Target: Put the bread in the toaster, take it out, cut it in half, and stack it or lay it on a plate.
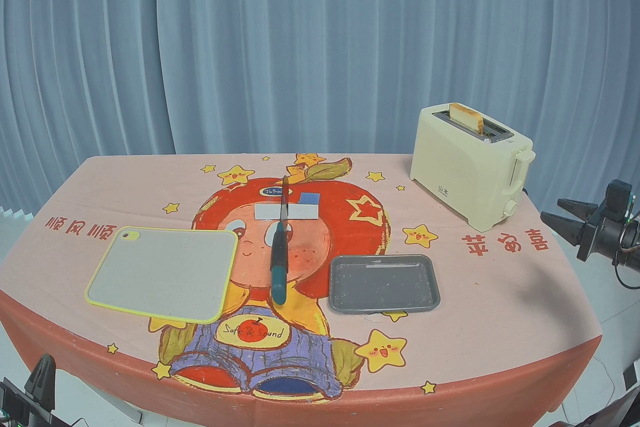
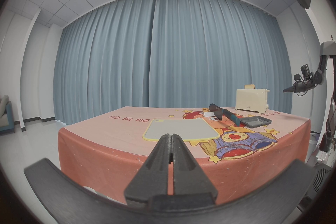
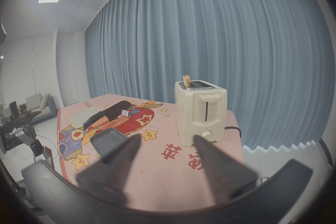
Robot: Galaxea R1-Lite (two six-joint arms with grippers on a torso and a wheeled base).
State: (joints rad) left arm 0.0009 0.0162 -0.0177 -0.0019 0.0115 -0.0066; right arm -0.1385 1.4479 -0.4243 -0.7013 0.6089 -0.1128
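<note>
- Blue curtains point(image 1: 320, 35) hang behind a table point(image 1: 507, 315) draped in a cartoon cloth; the toaster point(image 1: 471, 171) stands near its far right corner.
- The bread point(image 1: 466, 117) stands upright in one slot, its top poking above the rim.
- It is probably light, dry and crumbly (perhaps hot too), so a gentle pinch across the exposed flat faces suits it.
- The right gripper point(image 1: 552, 210) hangs just off the table edge beside the toaster, fingers spread.
- The left gripper point(image 2: 171, 139) sits low before the table, fingers pressed together, holding nothing.
</note>
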